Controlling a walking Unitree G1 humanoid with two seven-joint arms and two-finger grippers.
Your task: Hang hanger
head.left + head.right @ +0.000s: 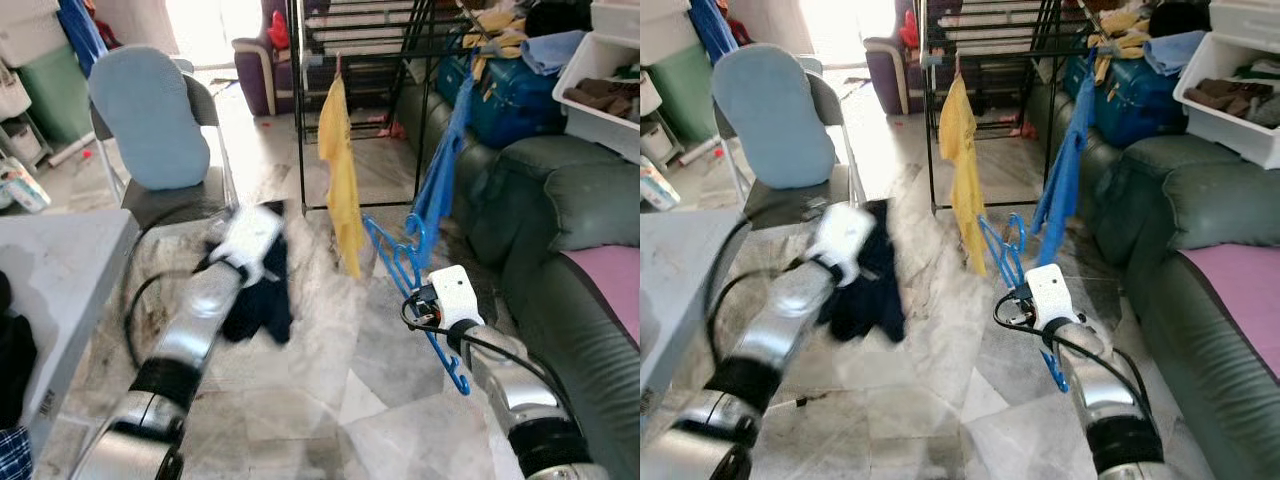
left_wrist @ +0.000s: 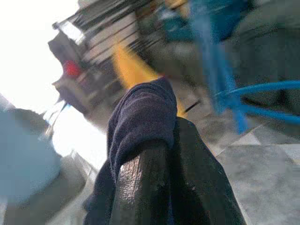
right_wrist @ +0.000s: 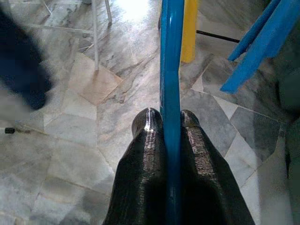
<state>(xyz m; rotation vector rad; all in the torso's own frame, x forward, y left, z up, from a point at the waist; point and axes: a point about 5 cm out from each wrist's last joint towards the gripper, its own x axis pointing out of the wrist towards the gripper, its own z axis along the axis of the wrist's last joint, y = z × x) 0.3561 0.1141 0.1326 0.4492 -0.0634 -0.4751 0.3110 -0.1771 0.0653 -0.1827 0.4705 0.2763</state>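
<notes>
The right gripper [image 3: 171,126] is pinching a blue hanger [image 1: 405,265] tight between its fingers. The left gripper [image 2: 159,154] is clamping a dark navy garment [image 1: 262,300] above the floor, near the drying rack [image 1: 365,40].

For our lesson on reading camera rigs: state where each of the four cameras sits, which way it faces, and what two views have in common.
Left eye: head, looking down; both arms, drying rack.
Right eye: head, same scene shifted; sofa.
Left wrist: along left gripper, fingers shut on dark garment.
Right wrist: along right gripper, floorward, fingers clamping blue hanger.
Shared: yellow cloth appears in eye and wrist views.
</notes>
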